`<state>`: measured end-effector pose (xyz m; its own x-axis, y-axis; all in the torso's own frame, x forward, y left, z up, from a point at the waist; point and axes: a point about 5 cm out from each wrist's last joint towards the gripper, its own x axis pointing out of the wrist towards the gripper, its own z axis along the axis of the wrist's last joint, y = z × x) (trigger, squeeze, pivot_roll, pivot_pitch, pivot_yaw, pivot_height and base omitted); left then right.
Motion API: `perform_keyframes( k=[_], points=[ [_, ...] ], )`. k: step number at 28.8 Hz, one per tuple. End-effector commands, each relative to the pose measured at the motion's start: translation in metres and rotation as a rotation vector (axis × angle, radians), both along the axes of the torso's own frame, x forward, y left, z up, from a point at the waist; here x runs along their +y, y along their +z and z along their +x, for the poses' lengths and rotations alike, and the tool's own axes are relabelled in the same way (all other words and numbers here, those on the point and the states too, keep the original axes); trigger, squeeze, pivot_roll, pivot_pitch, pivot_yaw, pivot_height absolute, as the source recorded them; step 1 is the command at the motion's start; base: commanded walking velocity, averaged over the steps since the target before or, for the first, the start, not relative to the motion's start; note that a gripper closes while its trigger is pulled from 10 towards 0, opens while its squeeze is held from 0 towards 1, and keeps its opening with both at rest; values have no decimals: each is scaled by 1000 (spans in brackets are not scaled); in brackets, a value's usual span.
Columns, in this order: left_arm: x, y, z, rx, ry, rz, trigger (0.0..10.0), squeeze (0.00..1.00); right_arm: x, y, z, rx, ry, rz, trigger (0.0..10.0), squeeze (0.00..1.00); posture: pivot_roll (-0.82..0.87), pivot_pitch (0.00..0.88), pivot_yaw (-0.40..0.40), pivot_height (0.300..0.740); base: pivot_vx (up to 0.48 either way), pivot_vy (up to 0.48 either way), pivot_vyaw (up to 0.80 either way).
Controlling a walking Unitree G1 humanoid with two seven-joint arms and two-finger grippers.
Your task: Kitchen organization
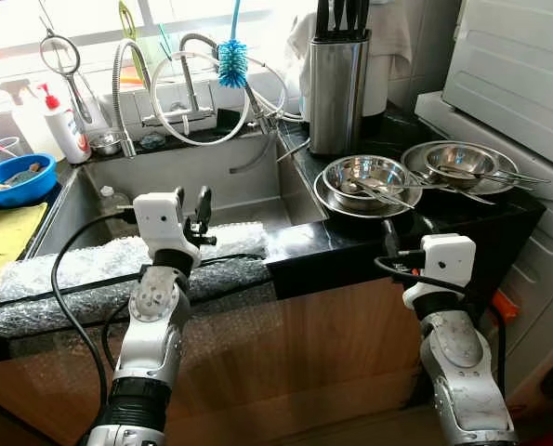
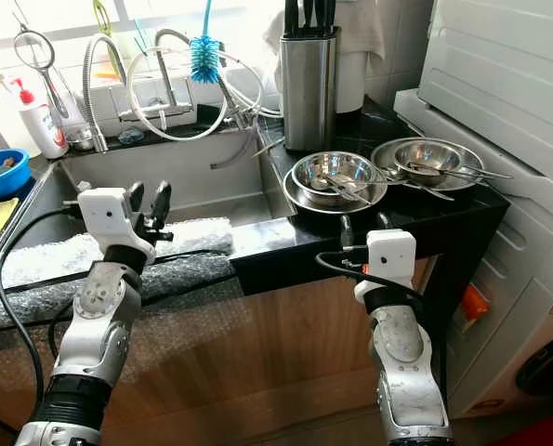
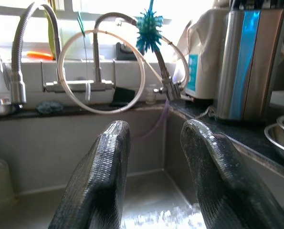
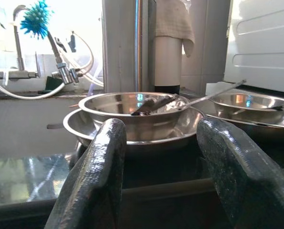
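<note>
The right tool (image 2: 360, 223) was open and held nothing. It sat in the lower middle of the right eye view, just in front of the edge of the black surface (image 2: 443, 209). Its two fingers (image 4: 96, 176) stood apart and pointed at the steel bowls (image 2: 336, 175), which were nested in the middle of the frame with spoons (image 2: 346, 189) lying inside. A second pair of bowls (image 2: 429, 158) sat just to the right, with a long spoon sticking out over the rim.

The left tool (image 1: 200, 212) was open too, with nothing in it. It was at the left middle of the left eye view, above the bubble wrap (image 1: 81, 269) on the front edge of the sink (image 1: 202, 177), and it pointed at the tap (image 3: 101, 52) and the blue brush (image 3: 149, 26).

I think the bowls were what needed tidying. A few things could go wrong. The bowls were shiny and round, so they could slip out of the fingers. The loose spoons could slide out and clatter down if a bowl tipped. The tall knife holder (image 2: 309, 79) stood just behind the bowls and could get bumped.

Both arms were bent up at the elbow, with the wrists near the height of the surface.
</note>
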<state>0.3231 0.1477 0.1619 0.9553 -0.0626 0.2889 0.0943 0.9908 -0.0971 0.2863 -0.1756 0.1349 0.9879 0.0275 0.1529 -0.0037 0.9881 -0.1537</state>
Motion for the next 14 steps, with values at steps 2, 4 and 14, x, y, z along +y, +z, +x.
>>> perform_keyframes(
  k=[2, 4, 14],
  points=[
    [2, -6, -1, 22, 0, 14, 10000, 0, 6, 8, 2, -39, 19, -6, 10000, 0, -9, 0, 103, 740, 0, 0, 0],
    [2, -7, -1, 24, 0, 14, 10000, 0, 6, 9, 3, -41, 20, -8, 10000, 0, -9, 0, 103, 740, 0, 0, 0],
    [0, -9, -2, 28, -8, 15, 10000, 0, 8, 19, 6, -83, 41, -28, 10000, 0, -8, 0, 100, 740, 0, 0, 0]
  ],
)
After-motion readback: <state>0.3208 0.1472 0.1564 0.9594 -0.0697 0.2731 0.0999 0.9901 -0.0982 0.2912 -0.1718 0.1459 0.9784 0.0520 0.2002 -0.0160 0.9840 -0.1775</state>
